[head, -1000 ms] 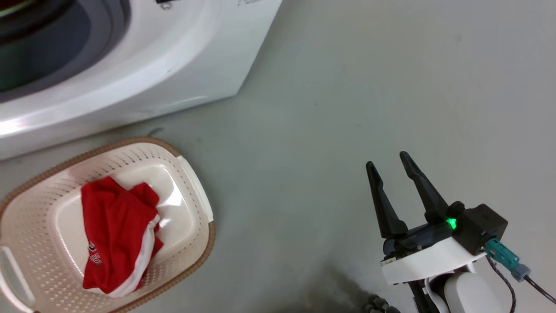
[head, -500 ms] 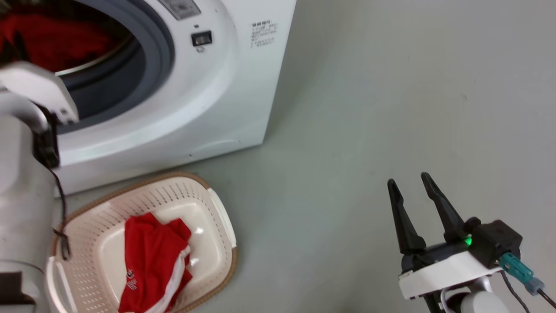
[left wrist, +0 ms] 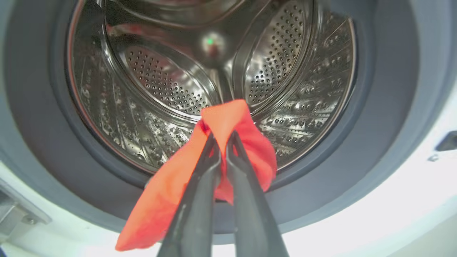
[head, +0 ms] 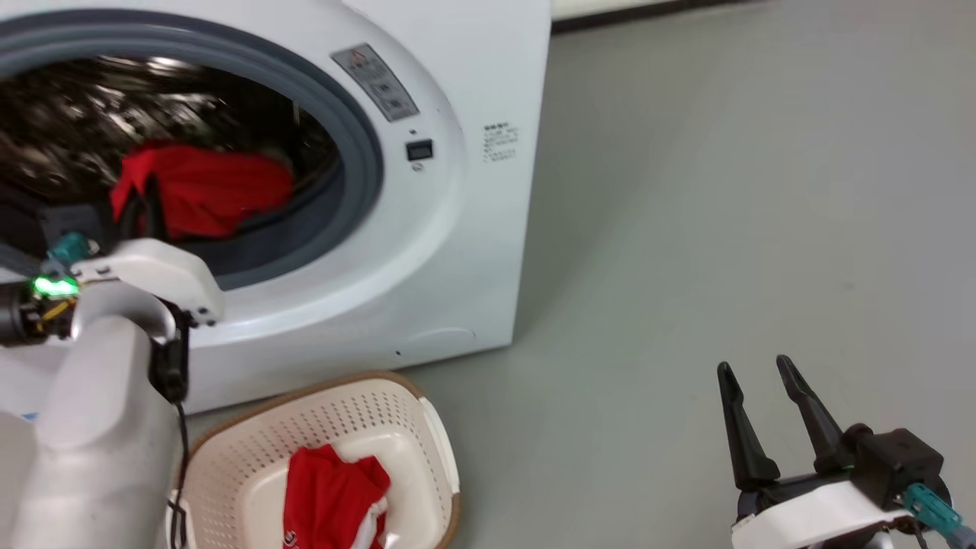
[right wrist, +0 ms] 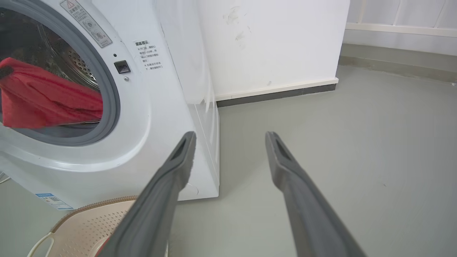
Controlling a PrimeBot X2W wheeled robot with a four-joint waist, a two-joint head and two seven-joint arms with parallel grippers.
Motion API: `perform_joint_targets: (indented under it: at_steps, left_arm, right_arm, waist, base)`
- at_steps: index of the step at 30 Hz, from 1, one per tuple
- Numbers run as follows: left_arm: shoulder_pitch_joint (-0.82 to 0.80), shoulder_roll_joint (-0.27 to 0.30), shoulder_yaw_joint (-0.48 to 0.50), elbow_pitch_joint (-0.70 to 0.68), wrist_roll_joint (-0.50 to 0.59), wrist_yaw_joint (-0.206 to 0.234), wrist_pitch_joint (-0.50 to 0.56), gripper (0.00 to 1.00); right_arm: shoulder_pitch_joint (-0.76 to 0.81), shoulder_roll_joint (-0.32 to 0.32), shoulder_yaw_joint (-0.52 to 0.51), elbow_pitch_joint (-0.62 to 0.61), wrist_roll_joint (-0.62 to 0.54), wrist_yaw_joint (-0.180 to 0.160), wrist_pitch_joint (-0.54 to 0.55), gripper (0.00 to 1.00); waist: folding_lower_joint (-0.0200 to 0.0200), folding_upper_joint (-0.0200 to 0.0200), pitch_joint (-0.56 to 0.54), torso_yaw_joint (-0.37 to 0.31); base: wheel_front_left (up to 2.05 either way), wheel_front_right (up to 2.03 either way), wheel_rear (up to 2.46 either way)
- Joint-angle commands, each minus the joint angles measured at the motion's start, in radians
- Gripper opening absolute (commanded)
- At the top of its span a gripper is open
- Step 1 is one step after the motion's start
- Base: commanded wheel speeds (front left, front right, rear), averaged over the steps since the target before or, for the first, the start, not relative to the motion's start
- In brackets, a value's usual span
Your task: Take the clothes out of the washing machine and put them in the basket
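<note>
Folding over closed left jaws, red garment [left wrist: 224,115] masks their tips.

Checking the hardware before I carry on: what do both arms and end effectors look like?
Each end effector has two long, tapered dark fingers: left end effector, right end effector. Wrist plates are white, with black housings and teal connectors. The left forearm is pale, with a green light and black cable.

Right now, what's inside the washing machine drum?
One red garment, pinched in the left gripper at the porthole. Behind it the perforated steel drum looks bare, but the garment and fingers cover part of its lower front, so more could lie there.
</note>
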Motion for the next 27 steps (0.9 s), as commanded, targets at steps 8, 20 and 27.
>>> perform_joint_targets:
  at_steps: [8, 20, 27]
  left_arm:
    - [0.201, -0.055, 0.003, -0.29, 0.055, -0.011, -0.006, 0.0]
    - [0.422, -0.058, -0.012, -0.731, 0.066, 0.071, 0.067, 0.0]
    - [0.618, -0.051, -0.021, -0.988, 0.072, 0.137, 0.17, 0.0]
  right_arm:
    - [0.067, 0.0, -0.024, -0.061, -0.02, 0.0, 0.049, 1.0]
    - [0.123, 0.0, -0.032, -0.1, -0.029, 0.0, 0.082, 1.0]
    - [0.135, 0.0, -0.028, -0.118, -0.033, 0.0, 0.092, 1.0]
  waist:
    - [0.0003, 0.0, -0.117, 0.107]
    - [0.0003, 0.0, -0.165, 0.171]
    - [0.0003, 0.0, -0.161, 0.193]
  base:
    - [0.0, 0.0, 0.0]
    - [0.0, 0.0, 0.0]
    - [0.0, 0.0, 0.0]
